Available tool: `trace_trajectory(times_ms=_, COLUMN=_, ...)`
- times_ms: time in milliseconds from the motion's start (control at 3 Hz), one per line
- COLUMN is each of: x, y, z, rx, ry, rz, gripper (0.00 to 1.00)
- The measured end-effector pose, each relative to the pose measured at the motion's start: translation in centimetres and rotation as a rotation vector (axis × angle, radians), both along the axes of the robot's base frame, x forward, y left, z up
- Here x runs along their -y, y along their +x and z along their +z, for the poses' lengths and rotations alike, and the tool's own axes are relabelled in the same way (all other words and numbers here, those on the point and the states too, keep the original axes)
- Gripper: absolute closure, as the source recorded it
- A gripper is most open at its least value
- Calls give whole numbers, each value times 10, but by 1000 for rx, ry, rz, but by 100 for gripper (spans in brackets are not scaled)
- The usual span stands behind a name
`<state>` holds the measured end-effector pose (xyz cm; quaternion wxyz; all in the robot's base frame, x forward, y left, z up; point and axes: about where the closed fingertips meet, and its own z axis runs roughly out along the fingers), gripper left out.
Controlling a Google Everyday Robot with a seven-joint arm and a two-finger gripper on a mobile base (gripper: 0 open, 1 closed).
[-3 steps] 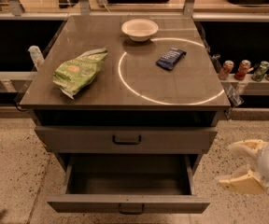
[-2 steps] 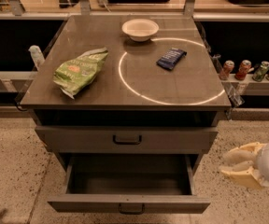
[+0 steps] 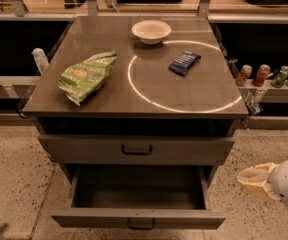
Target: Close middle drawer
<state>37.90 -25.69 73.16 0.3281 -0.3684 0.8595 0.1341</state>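
Note:
The middle drawer [image 3: 139, 218] is pulled out toward me, and its deep grey tray [image 3: 139, 191] looks empty. Its flat front has a small dark loop handle [image 3: 141, 225] at the centre. The top drawer [image 3: 136, 150] above it is shut. My gripper [image 3: 245, 178] is low at the right, beside the cabinet and level with the open drawer, not touching it. Its cream fingers [image 3: 256, 180] are pressed together and hold nothing. The lowest drawer is out of view.
On the cabinet top lie a green chip bag [image 3: 86, 75], a white bowl [image 3: 151, 31] and a blue snack bar [image 3: 184, 63] inside a white ring. Several cans [image 3: 262, 75] stand on a shelf at right. A bottle [image 3: 40, 60] stands at left. Speckled floor surrounds the cabinet.
My gripper's fingers have come together from a spread stance. The gripper has shifted slightly left and down. The drawer has not moved.

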Motion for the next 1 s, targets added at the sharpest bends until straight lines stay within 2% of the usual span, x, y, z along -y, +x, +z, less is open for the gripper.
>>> trace_trajectory(times_ms=333, x=7, y=16, z=-43, rx=-51, ry=44, rz=-21, gripper=100)
trace_trajectory(times_ms=667, x=12, y=11, z=-83, rx=-138, ry=102, rz=-47, gripper=100)
trace_trajectory(times_ms=1000, x=12, y=11, z=-83, rx=-138, ry=103, rz=-47, gripper=100)
